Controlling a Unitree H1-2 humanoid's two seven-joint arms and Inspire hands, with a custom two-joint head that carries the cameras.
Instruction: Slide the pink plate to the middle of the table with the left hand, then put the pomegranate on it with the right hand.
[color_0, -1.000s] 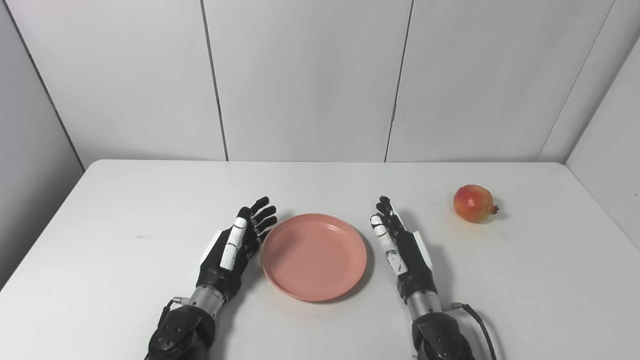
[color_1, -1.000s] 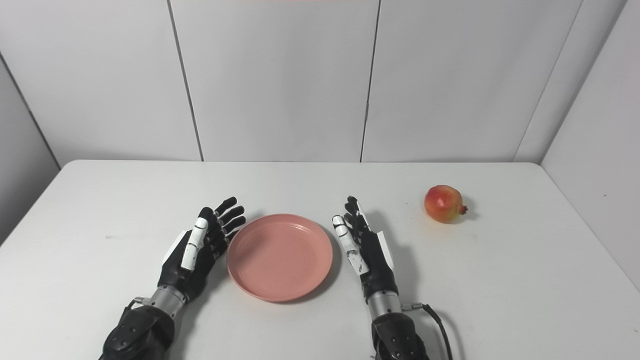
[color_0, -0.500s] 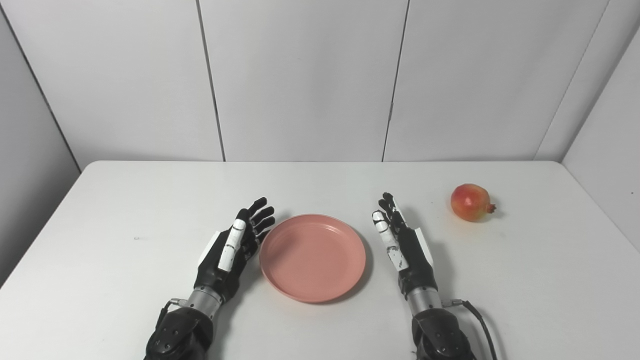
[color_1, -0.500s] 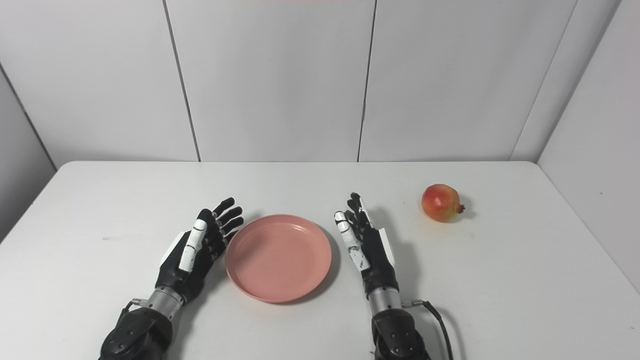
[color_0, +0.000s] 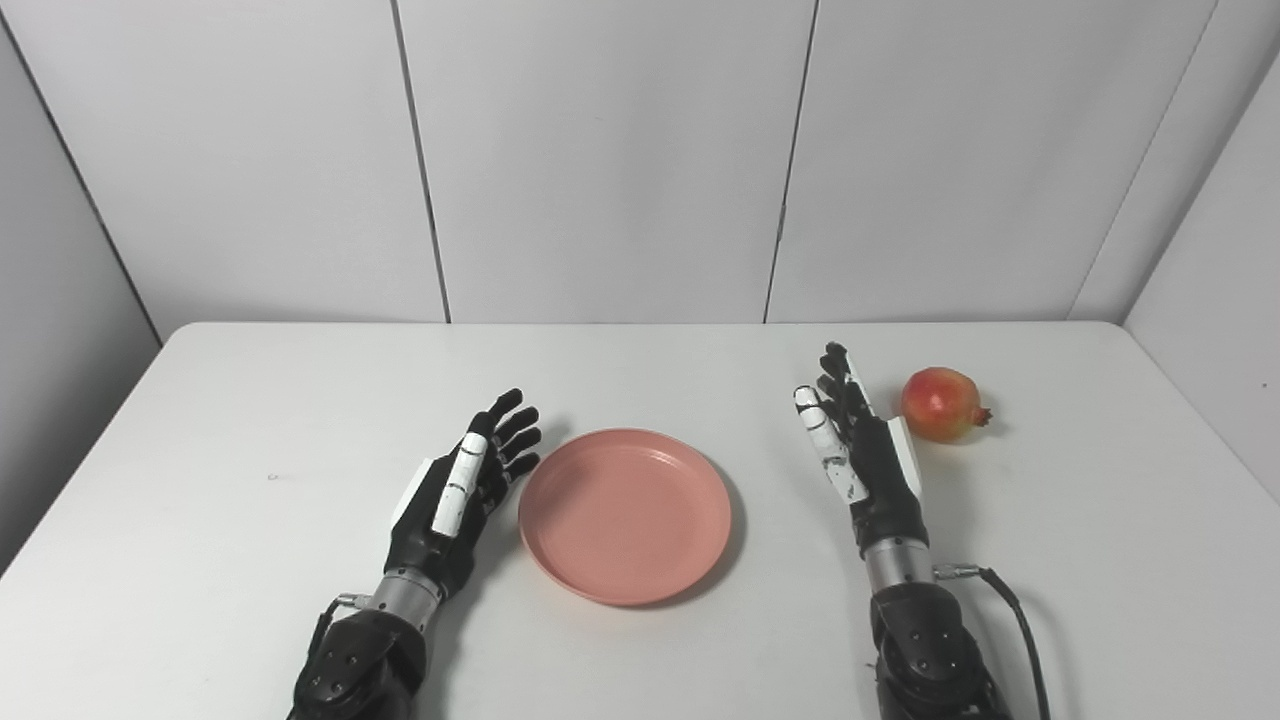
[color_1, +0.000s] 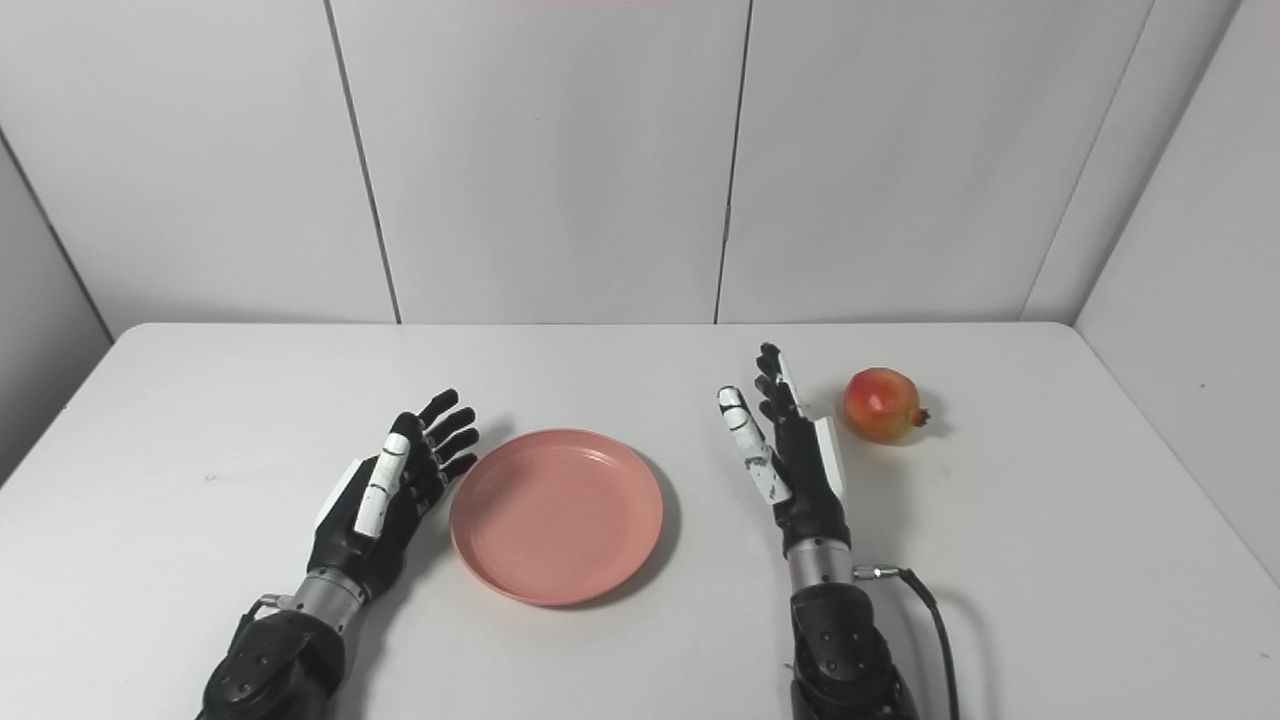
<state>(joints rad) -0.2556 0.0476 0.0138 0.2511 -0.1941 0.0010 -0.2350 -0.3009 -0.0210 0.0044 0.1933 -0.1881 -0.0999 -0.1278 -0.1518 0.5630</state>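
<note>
The pink plate (color_0: 625, 515) lies near the front middle of the white surface (color_0: 200, 420). At its 9 o'clock the left hand (color_0: 455, 495) is just beside the rim, fingers spread, holding nothing. At the plate's 2 o'clock the right hand (color_0: 860, 450) is open and empty. Farther, at the right hand's 1 o'clock, the pomegranate (color_0: 940, 403) lies near its fingers.

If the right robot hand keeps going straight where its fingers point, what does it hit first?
Probably nothing: the right robot hand points toward the back wall, passing just left of the pomegranate. Clearance is hard to judge.
</note>
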